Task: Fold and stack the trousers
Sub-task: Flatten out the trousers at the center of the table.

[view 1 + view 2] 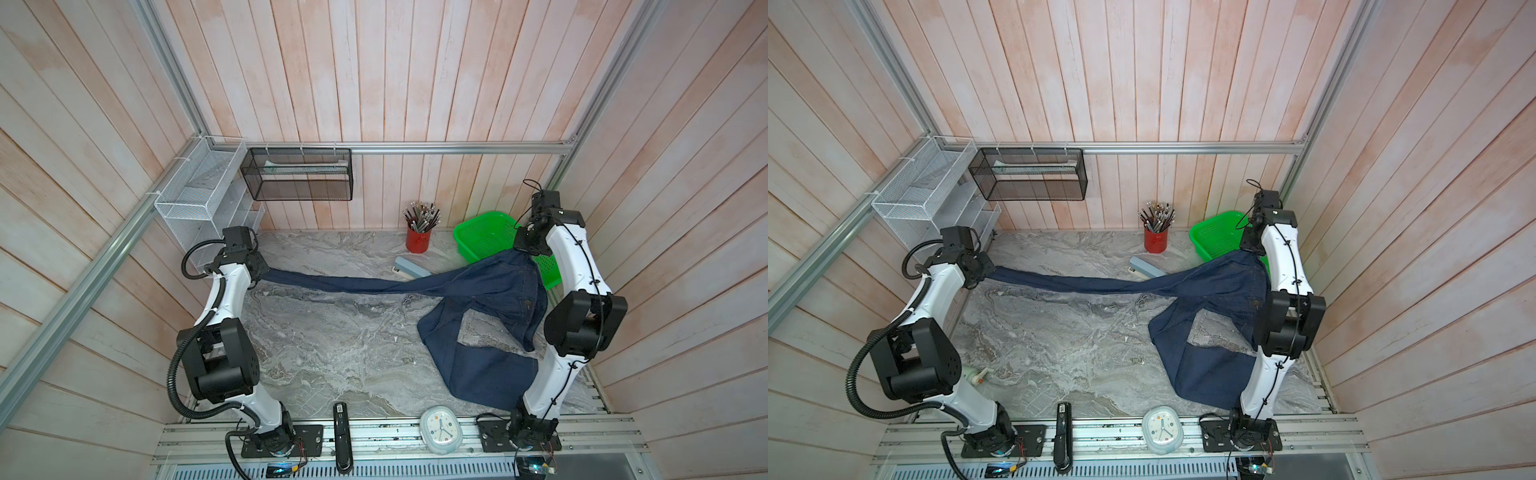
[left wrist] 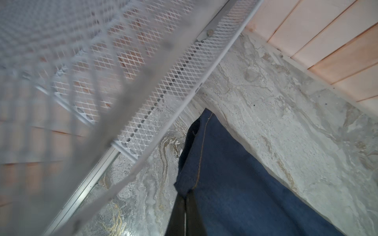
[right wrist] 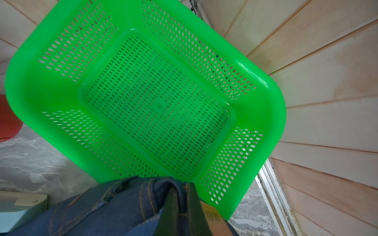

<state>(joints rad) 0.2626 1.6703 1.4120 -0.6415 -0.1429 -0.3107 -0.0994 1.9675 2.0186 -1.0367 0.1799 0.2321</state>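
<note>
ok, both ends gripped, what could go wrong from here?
1. The taut leg of the trousers passes over one end of the stapler; dragging may sweep it.
2. The left end effector sits close by the white mesh rack; a lift could clip it.
3. The other leg lies loose by the right arm; the fold may skew.
</note>
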